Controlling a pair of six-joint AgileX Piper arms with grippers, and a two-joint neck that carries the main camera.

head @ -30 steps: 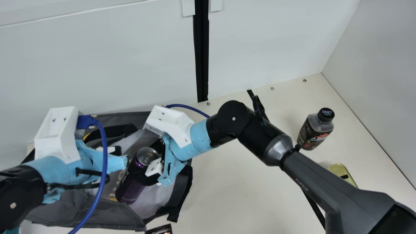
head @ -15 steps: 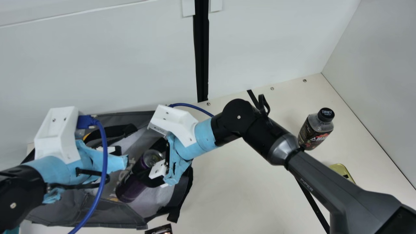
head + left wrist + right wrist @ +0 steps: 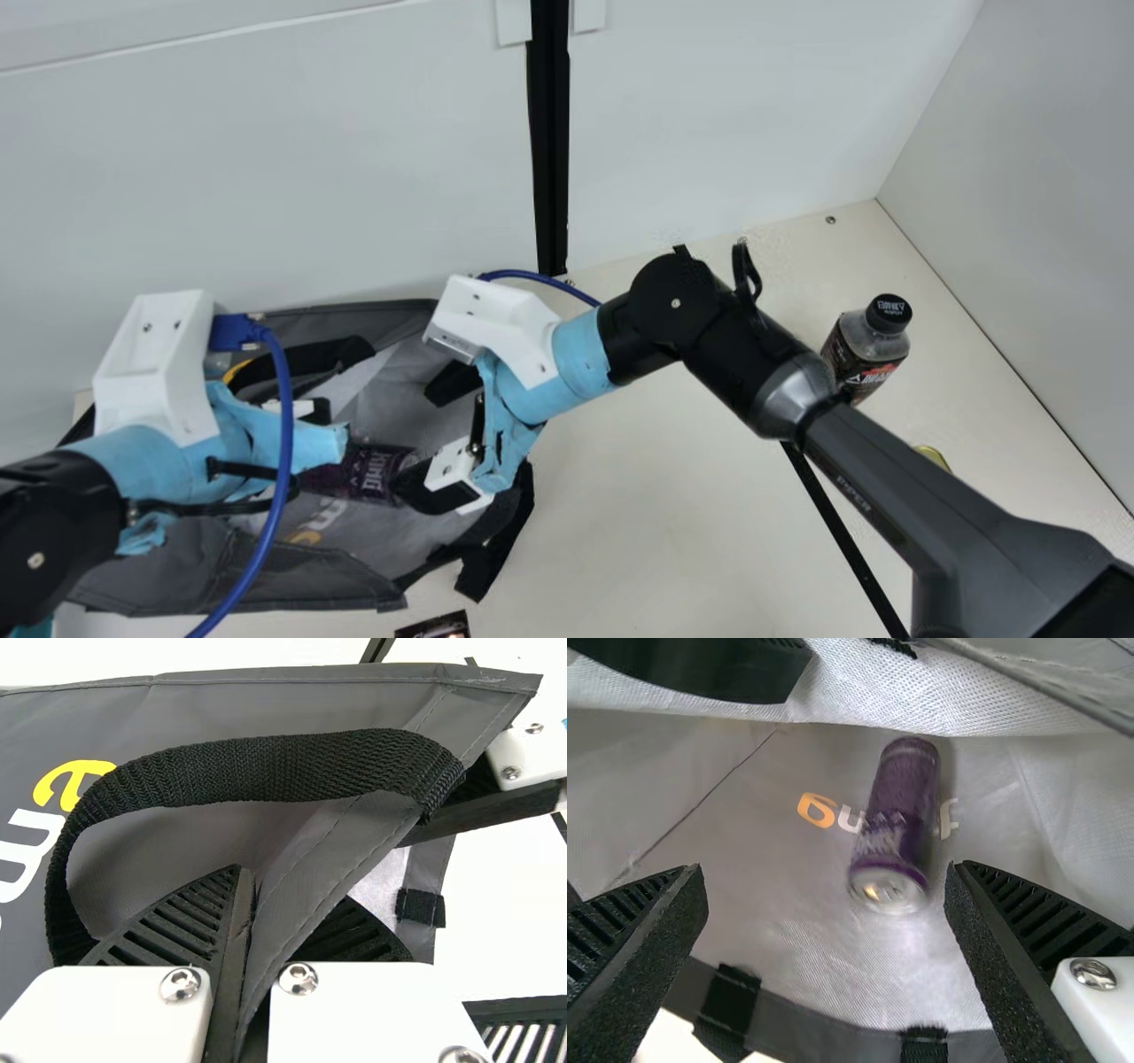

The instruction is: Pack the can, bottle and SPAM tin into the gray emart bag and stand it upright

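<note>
Toward eight o'clock in the main view, the purple can (image 3: 359, 474) is lying inside the gray emart bag (image 3: 230, 580), its metal end facing out between the right gripper (image 3: 827, 870)'s two fingers. Those fingers are standing wide apart, holding nothing. The left gripper (image 3: 257, 875) is clamping a fold of the bag's edge beside the black strap (image 3: 292, 768), and is seemingly keeping the mouth spread. Out at three o'clock the bottle (image 3: 873, 350) is standing on the table (image 3: 638, 496); at four the SPAM tin (image 3: 932, 455) is peeping past the right arm.

The can is looking stiff, smooth and a little slippery (heavy too, if full), so any nudge is calling for a hold across its middle. The bag is behaving as soft, floppy cloth; pinching its hemmed edge is giving the best purchase, while hauling on it is risking a roll of the can. The bottle, probably next, is inviting a grasp around its labelled body, below the narrowing shoulder, rather than by the cap. The tin, rigid and probably dense for its size, is asking for a firm squeeze across opposite side walls
</note>
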